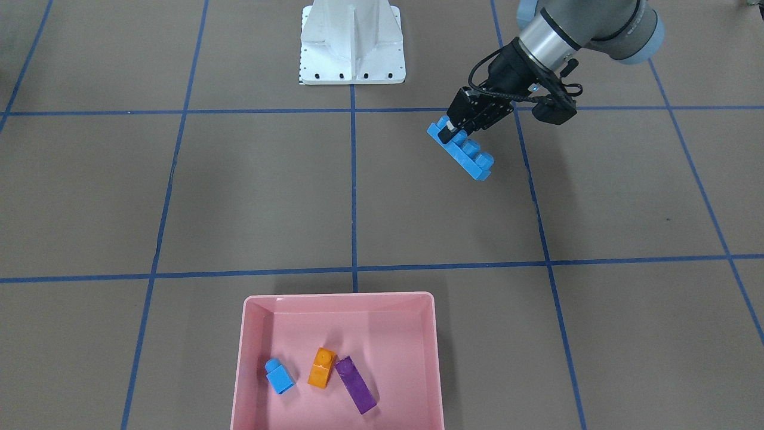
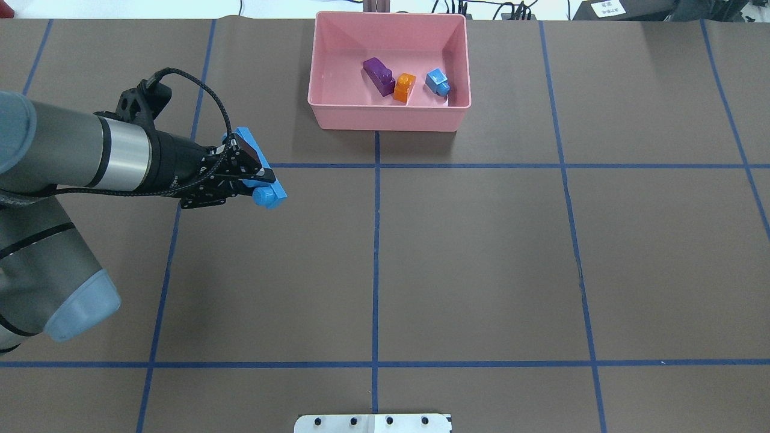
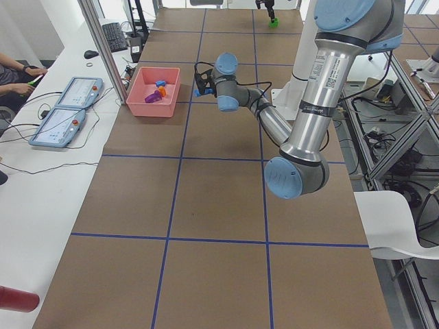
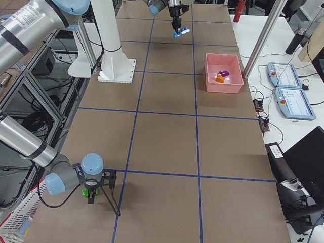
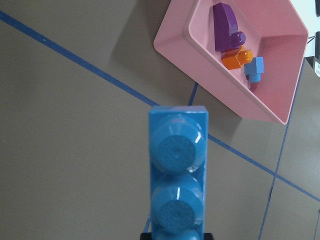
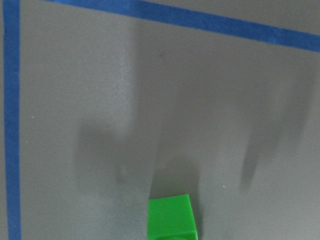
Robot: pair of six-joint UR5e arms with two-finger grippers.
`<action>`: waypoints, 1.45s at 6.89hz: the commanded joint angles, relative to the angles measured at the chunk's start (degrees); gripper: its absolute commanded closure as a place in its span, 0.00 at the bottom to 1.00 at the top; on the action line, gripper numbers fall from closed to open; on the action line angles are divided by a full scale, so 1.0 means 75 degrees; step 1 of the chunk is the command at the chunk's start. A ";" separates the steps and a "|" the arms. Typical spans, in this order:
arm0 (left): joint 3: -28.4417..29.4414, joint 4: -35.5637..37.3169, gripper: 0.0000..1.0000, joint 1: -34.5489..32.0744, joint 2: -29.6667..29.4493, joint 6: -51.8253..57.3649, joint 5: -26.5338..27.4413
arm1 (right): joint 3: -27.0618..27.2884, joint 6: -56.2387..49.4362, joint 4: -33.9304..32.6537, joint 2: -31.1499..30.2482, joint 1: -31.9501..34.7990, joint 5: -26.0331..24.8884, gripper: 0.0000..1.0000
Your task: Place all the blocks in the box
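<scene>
Pink plastic, shallow and square, the box [image 2: 388,117] sits at the far edge of the table [image 2: 511,270] from the robot, astride the middle blue tape line [image 2: 376,240]. Three blocks lie on its floor. The long purple block [image 2: 379,75] and the orange block [image 2: 404,87] touch each other. The small blue block [image 2: 438,82] lies near the orange one but apart from it, toward the robot's right.

The left gripper [image 2: 255,177] hangs above the table, well apart from the box, on the robot's left and nearer the robot than the box is. Its jaws pinch the long blue block [image 1: 462,150] close to one end, so most of it juts out past the fingertips. It is tilted and clear of the table top. In the left wrist view its studs face the camera and the box lies beyond its free end.

The right gripper [image 4: 91,193] is down at the table's end on the robot's right, far from the box, pointing at the table. The green block [image 6: 170,217] is at its tip, low in the right wrist view. Only the side cameras show these jaws, too small to tell whether they are spread or pressing on the green block.

A white robot base [image 1: 352,45] stands at the robot's edge of the table
</scene>
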 commanded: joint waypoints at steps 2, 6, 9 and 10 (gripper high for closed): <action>0.1023 0.0015 1.00 0.0041 -0.1125 0.0014 0.0358 | -0.0376 -0.0002 0.0007 0.0199 -0.0153 0.0272 0.01; 0.3342 0.0004 1.00 0.0041 -0.3444 0.0002 0.1412 | -0.0564 -0.0013 0.0007 0.0247 -0.0223 0.0494 1.00; 0.5801 -0.0125 1.00 -0.0030 -0.5461 -0.0103 0.2537 | -0.0553 -0.0131 0.0531 0.0119 -0.0200 0.0866 1.00; 0.6461 -0.0566 1.00 -0.0006 -0.5711 -0.0115 0.2610 | -0.0460 -0.0131 0.0871 -0.0172 -0.0177 0.0939 1.00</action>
